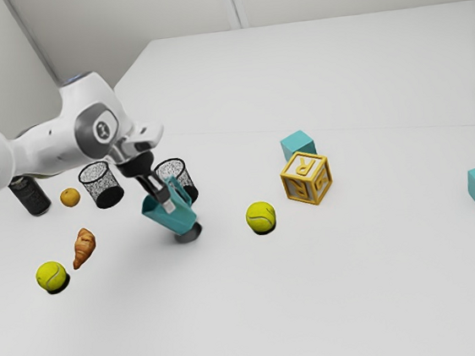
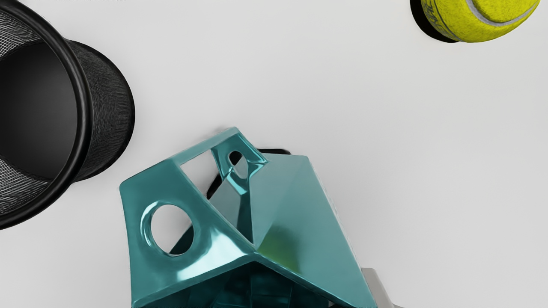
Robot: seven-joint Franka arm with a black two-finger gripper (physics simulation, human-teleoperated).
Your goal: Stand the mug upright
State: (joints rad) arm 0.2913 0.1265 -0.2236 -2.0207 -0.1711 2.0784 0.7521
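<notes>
Well, the tool (image 1: 167, 206) had the teal mug (image 1: 167, 220) pinched by its wall (quite tilted, mind you), near a black mesh holder (image 1: 191, 188).

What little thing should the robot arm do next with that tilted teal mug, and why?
Probably a small turn of the gripper, levelling the base, if its hold is good, which I can't confirm. The gripper is already at the mug, which still needs straightening: it leans, its mouth toward the exterior view's left and its base low, toward that view's right.
</notes>
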